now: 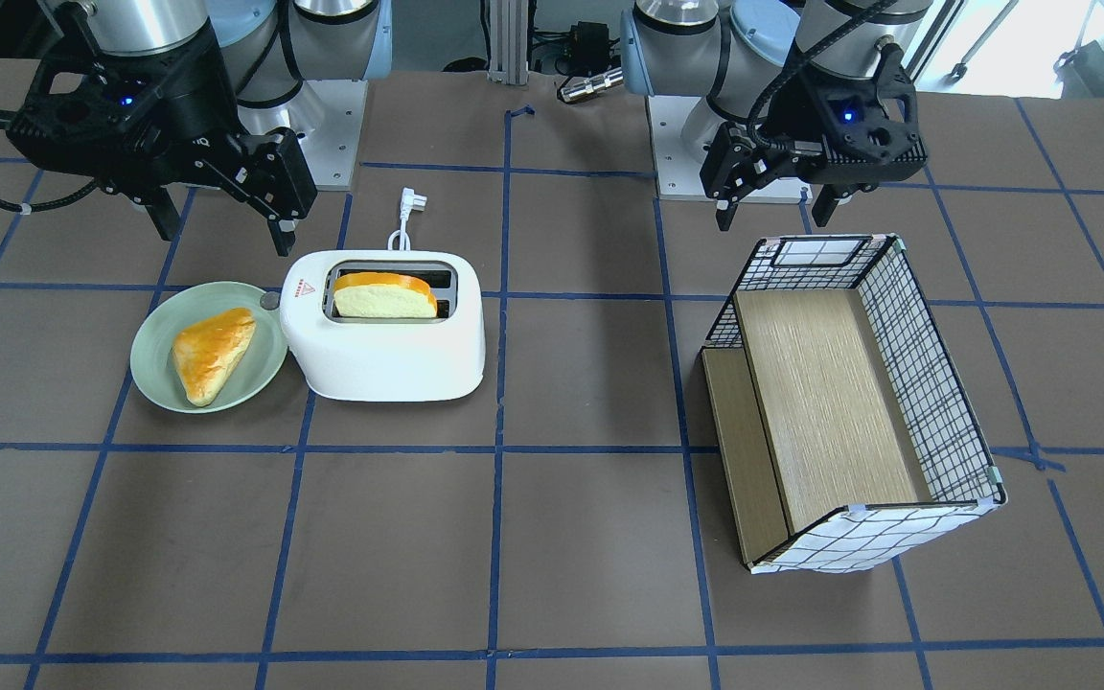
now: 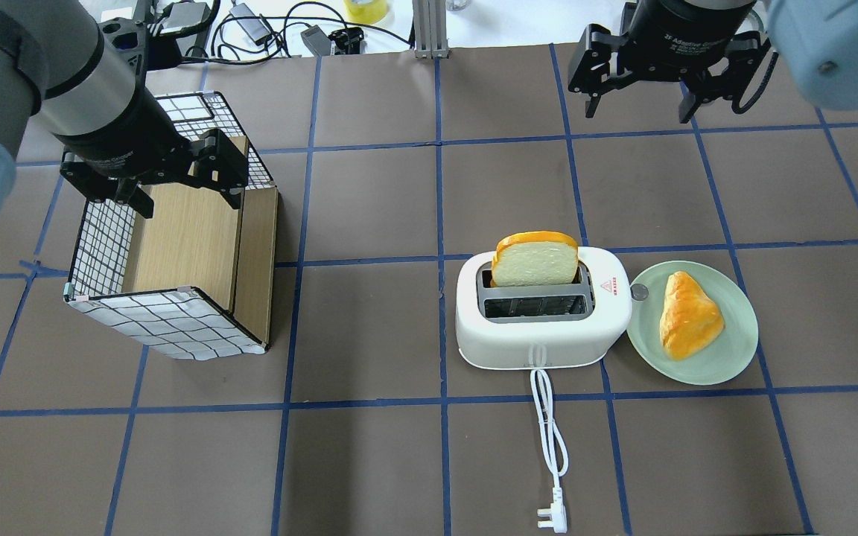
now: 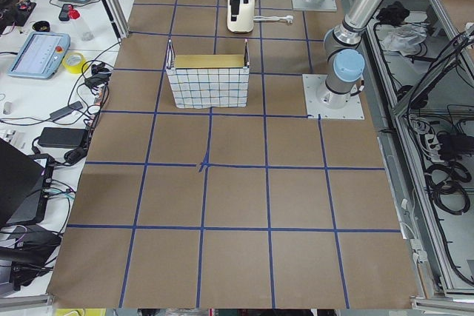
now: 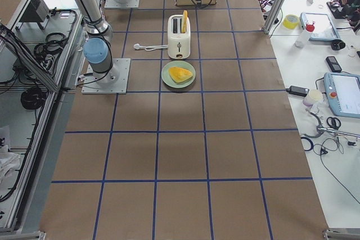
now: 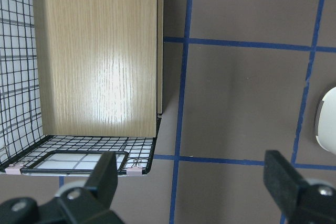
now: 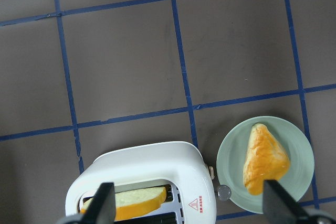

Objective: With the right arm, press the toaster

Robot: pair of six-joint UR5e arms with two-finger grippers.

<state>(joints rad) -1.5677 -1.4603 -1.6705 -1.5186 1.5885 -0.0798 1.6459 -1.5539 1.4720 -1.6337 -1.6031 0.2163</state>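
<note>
The white toaster [image 1: 389,355] stands on the table, also in the overhead view [image 2: 488,350] and the right wrist view [image 6: 147,166]. A bread slice [image 2: 535,260] stands up in one slot. Its small grey lever knob [image 1: 270,301] is on the end facing the plate, also seen from overhead [image 2: 638,292]. My right gripper [image 1: 223,235] hangs high above the toaster and plate, open and empty, touching nothing; it also shows overhead [image 2: 637,115]. My left gripper [image 1: 771,218] is open and empty above the checkered box.
A green plate [image 1: 154,374] with a pastry [image 1: 212,350] lies right beside the toaster's lever end. The toaster's white cord and plug [image 2: 552,517] trail toward the robot. The checkered box [image 2: 168,320] with wooden panels stands on my left side.
</note>
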